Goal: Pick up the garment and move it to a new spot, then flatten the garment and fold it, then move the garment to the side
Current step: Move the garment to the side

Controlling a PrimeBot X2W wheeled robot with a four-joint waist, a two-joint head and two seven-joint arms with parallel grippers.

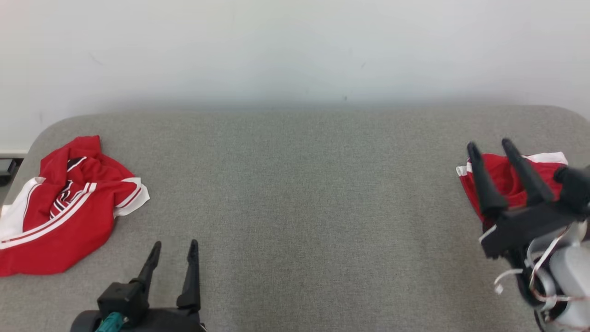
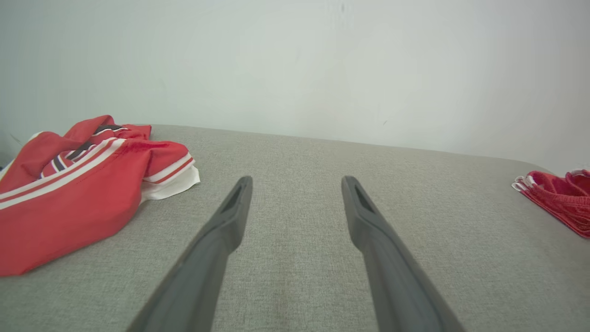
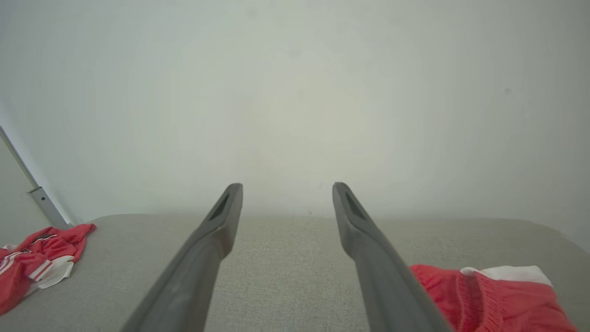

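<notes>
A crumpled red garment (image 1: 64, 207) with white stripes lies at the left edge of the grey surface; the left wrist view has this garment (image 2: 78, 180) at its left, and it sits far left in the right wrist view (image 3: 32, 265). My left gripper (image 1: 174, 251) stands open near the front edge, to the right of it, empty; its fingers (image 2: 230, 216) frame bare fabric. A second red piece (image 1: 507, 180) with white trim lies at the right edge, seen also in the wrist views (image 2: 560, 198) (image 3: 484, 295). My right gripper (image 1: 489, 146) hovers open above it, holding nothing.
The grey padded surface (image 1: 304, 193) stretches wide between the two red pieces, with rounded far corners. A pale wall (image 1: 295, 46) rises right behind it. A dark object (image 1: 7, 167) sits beyond the left edge.
</notes>
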